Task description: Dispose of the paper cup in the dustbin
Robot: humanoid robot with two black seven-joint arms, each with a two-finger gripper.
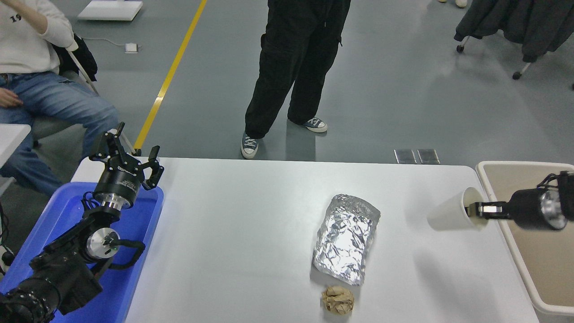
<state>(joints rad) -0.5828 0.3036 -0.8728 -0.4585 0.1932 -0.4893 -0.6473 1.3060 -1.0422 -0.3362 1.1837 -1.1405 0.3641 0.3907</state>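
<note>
The paper cup [455,211] is a small white tapered cup, tipped on its side with its mouth toward the right. My right gripper [476,210] comes in from the right edge and is shut on the cup's rim, holding it above the table's right end. The dustbin [497,202] is a beige bin with a thick white rim, right beside the cup at the table's right edge. My left gripper [132,154] is open and parked at the lower left over the blue tray.
A blue plastic tray [139,233] stands at the table's left end. A foil tray [346,237] lies mid-table with a crumpled brown paper ball [337,300] in front of it. A person stands beyond the far edge; another sits at the upper left.
</note>
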